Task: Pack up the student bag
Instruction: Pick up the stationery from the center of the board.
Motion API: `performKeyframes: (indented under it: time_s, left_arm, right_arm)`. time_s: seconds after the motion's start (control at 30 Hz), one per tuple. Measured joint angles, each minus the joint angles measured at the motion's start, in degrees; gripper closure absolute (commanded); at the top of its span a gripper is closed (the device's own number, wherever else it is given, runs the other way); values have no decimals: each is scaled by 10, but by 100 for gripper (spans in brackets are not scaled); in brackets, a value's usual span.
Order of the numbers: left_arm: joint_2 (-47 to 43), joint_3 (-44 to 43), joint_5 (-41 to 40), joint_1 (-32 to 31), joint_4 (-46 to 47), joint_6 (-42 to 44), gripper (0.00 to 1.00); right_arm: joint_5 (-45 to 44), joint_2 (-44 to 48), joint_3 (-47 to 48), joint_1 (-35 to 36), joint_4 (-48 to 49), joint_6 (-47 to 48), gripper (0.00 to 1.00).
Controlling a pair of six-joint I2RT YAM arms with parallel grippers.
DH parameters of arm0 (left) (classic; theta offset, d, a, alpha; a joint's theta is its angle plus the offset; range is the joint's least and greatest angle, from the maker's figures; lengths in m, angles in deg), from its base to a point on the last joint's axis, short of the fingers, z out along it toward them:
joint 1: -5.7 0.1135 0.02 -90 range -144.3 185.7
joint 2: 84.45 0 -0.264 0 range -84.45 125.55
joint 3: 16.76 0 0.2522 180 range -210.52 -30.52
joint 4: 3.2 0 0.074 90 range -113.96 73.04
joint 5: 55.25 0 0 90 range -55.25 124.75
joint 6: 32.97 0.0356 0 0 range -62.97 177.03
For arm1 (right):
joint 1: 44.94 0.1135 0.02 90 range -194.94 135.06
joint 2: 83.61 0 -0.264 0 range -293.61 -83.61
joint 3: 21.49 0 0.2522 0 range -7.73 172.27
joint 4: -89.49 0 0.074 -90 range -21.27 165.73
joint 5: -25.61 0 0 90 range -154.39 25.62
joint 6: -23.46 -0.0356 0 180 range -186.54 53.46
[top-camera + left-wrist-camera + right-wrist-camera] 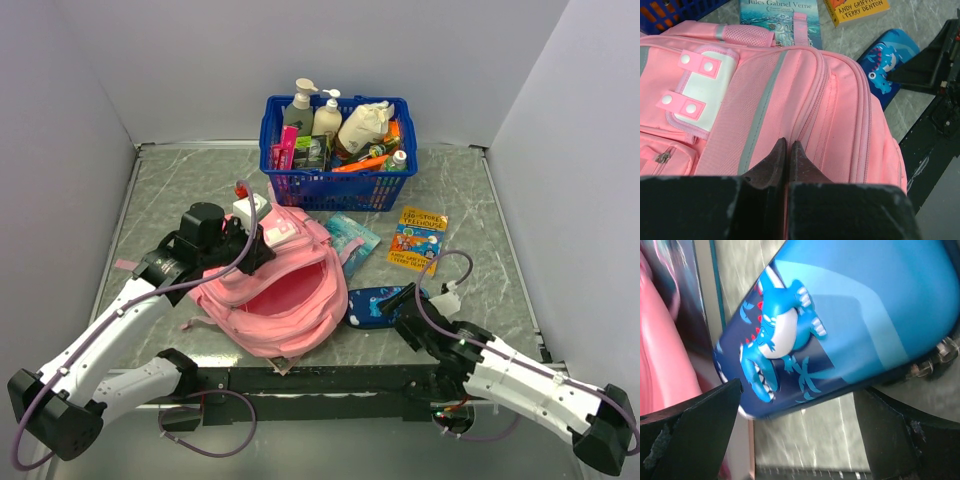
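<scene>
The bag lies open at centre-left of the top view, with the left end effector pressed together on its top seam. The right end effector, spread, is nearing the case. It should centre on the case, close firmly, then lift it toward the opening.

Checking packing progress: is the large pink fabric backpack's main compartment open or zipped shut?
Open: the pink fabric backpack gapes wide in the top view, its inner lining exposed.
</scene>
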Motion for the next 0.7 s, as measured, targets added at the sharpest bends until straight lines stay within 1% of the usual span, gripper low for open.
performKeyframes:
  time_s: [0.17, 0.33, 0.57, 0.7]
  left_arm:
    - [0, 0, 3, 0, 0, 0, 99]
    - [0, 0, 3, 0, 0, 0, 99]
    - [4, 0, 6, 0, 1, 0, 99]
    - [6, 0, 9, 0, 3, 0, 99]
  right_arm:
    - [-39, -73, -2, -52, 77, 16, 0]
    - [-53, -116, -23, -90, 206, 58, 0]
    - [-23, -194, -25, -134, 376, 149, 0]
    - [7, -221, -25, -143, 463, 182, 0]
